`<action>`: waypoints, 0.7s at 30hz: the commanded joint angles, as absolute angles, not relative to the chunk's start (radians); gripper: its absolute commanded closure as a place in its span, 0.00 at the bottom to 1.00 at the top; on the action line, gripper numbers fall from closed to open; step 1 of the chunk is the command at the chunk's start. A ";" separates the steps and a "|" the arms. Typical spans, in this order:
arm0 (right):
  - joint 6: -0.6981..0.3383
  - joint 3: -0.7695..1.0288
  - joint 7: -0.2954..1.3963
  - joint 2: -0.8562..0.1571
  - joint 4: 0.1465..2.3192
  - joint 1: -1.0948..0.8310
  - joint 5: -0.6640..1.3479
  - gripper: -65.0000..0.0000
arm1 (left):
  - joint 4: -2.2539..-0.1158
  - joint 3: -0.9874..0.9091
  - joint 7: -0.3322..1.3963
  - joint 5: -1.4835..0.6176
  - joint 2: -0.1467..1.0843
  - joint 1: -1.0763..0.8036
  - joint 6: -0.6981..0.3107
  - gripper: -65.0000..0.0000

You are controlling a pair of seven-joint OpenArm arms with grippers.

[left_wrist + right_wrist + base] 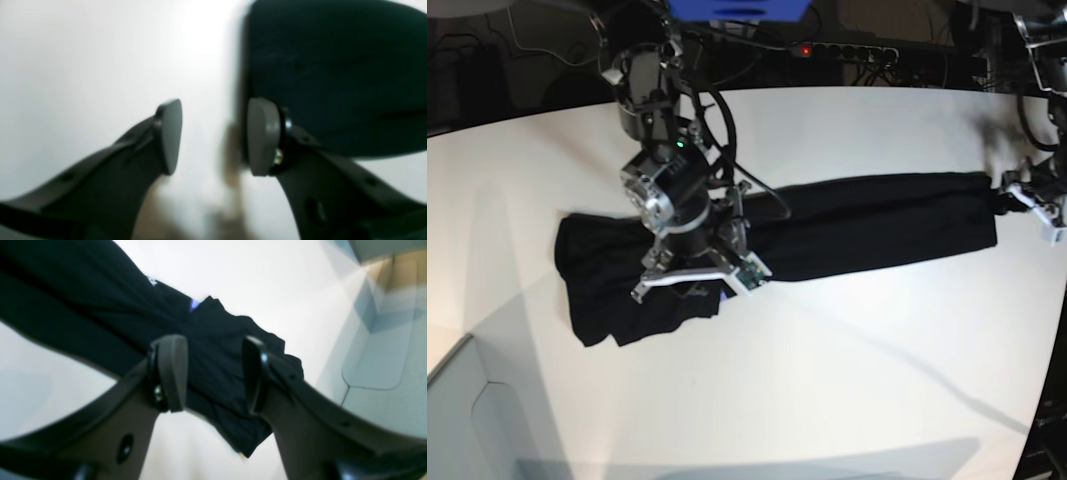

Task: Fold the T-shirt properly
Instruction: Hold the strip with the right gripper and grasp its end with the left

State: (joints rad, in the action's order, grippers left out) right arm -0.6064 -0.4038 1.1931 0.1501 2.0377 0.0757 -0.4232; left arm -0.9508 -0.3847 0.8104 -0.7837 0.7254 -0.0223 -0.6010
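Observation:
The black T-shirt lies in a long, loosely gathered band across the white table, bunched at its left end. My right gripper hangs over that left part. In the right wrist view it is open, with creased black fabric showing below the gap and a speck of purple print. My left gripper is at the shirt's right end. In the left wrist view it is open over bare table, with the shirt just beside its right pad.
A power strip and cables run along the table's far edge. Beyond the near left table edge there is a pale grey surface, which also shows in the right wrist view. The table's right edge is close to my left arm.

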 commanded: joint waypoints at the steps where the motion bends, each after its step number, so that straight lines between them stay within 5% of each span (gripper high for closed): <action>1: -0.619 -0.401 1.185 0.157 2.057 0.093 -0.433 0.59 | -0.926 -0.367 0.779 -0.786 0.757 -0.015 -0.604 0.52; 21: -0.619 -0.403 1.181 0.157 2.058 0.074 -0.433 0.59 | -0.851 -0.232 0.731 -0.788 0.653 0.035 -0.604 0.52</action>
